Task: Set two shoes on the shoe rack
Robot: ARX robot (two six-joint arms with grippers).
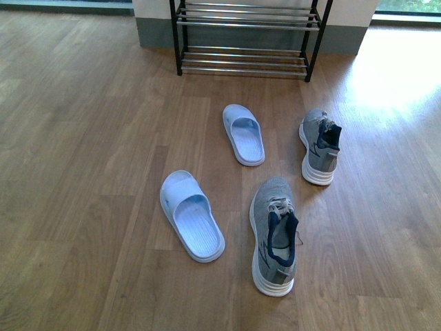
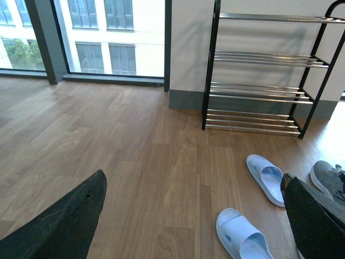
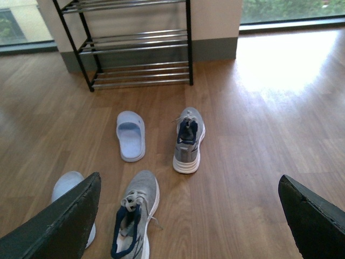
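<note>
On the wood floor (image 1: 83, 138), well short of the shoe rack (image 1: 248, 23), both shoes stand with toes toward the rack. The near sneaker (image 1: 275, 234) is close to me. The far sneaker (image 1: 319, 146) is beyond it, to the right. Neither touches the rack. Each has a dark zigzag mark on its side, too small to read as a brand. A pale blue near slipper (image 1: 191, 215) and far slipper (image 1: 243, 134) lie left of them. My left gripper (image 2: 193, 178) is spread wide, with nothing between its fingers. My right gripper (image 3: 188, 178) is equally wide and empty, above the floor short of the sneakers.
</note>
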